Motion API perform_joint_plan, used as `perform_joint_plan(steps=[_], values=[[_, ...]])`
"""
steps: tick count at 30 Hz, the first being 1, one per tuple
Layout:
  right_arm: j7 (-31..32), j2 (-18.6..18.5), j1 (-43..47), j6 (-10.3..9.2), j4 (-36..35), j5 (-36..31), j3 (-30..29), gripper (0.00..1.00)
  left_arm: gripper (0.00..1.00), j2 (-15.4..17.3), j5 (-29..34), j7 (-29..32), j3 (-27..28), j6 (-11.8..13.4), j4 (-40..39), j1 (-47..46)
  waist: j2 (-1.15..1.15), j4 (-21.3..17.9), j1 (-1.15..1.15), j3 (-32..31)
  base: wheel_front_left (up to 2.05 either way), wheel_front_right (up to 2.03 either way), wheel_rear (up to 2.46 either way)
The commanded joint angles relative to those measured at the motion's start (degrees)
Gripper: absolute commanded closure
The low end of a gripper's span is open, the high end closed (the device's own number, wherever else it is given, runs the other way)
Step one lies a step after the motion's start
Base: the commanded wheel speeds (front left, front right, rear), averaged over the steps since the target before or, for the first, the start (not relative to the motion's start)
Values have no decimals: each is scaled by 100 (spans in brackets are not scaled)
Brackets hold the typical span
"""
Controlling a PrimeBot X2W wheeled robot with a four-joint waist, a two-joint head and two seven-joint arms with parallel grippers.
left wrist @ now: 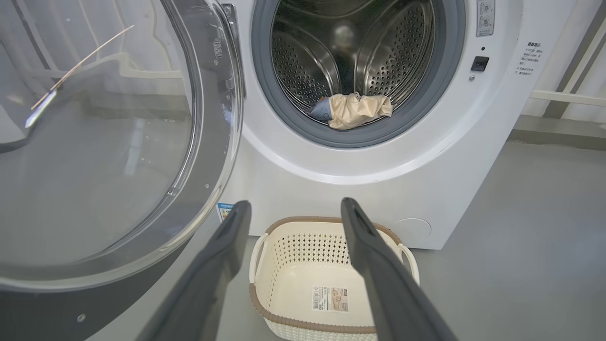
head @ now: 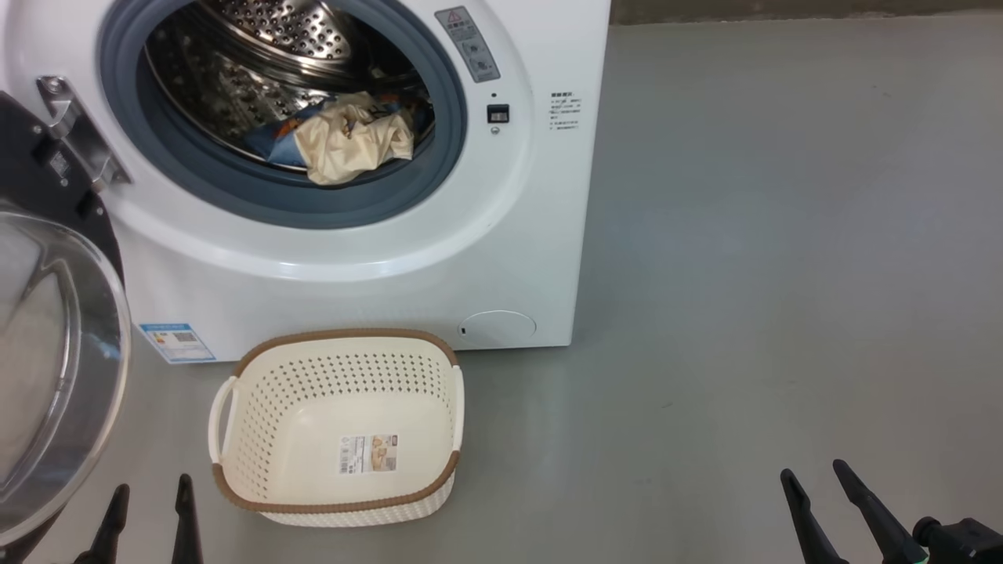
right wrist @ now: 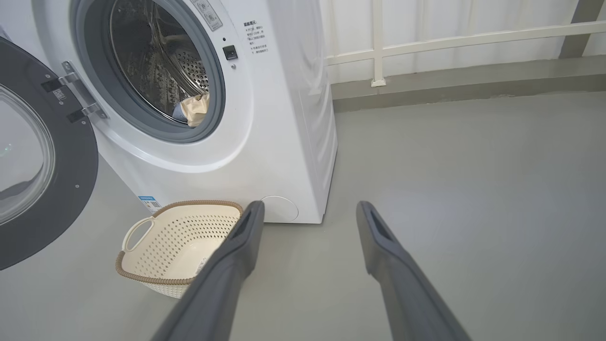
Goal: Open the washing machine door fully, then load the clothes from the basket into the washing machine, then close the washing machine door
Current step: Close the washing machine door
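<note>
- Far left of the head view: the washing machine door (head: 47,337), swung wide on its hinge (head: 74,129), glass bowl bulging toward the camera; looks fully open.
- Lower left corner: the left tool (head: 153,486), fingers spread, grasping nothing, near the door's lower rim and left of the basket.
- Lower centre: the basket (head: 345,334) on the floor (head: 783,235), just in front of the washing machine (head: 353,290); holds nothing but the sticker (head: 368,454) on its bottom.
- Upper centre: the clothes (head: 353,141), cream piece over the blue one, bunched low at the front of the steel drum (head: 266,31), inside the grey gasket (head: 235,196) and close to its lip.
- Lower right corner: the right tool (head: 812,470), likewise spread and empty, well apart from the machine, over bare floor.
- Judged step: loading apparently finished, door-closing next.
- Calls next for bringing the left tool round the door's outer side and sweeping it rightward across the frame until it meets the latch slot (head: 498,113).
- Worth checking first for fabric overhanging the gasket; otherwise risks pinched cloth and an unlatched door.
</note>
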Motion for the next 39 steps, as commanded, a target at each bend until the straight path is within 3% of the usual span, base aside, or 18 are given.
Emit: perform_joint_plan(steps=[1,24,39], values=[[-28,-157,-107,9,-133,-23,153,0,0,54,-46,-31,189,-18,-121,-176,0,82,0,8,0,0,0],[-28,-403,-843,9,130,89,1155,0,0,-172,-245,-31,410,23,-22,-60,0,1736,0,96,0,0,0],[-28,-665,-1316,9,378,233,1715,0,0,-182,-710,-31,72,256,-10,2,0,2710,0,135,0,0,0]])
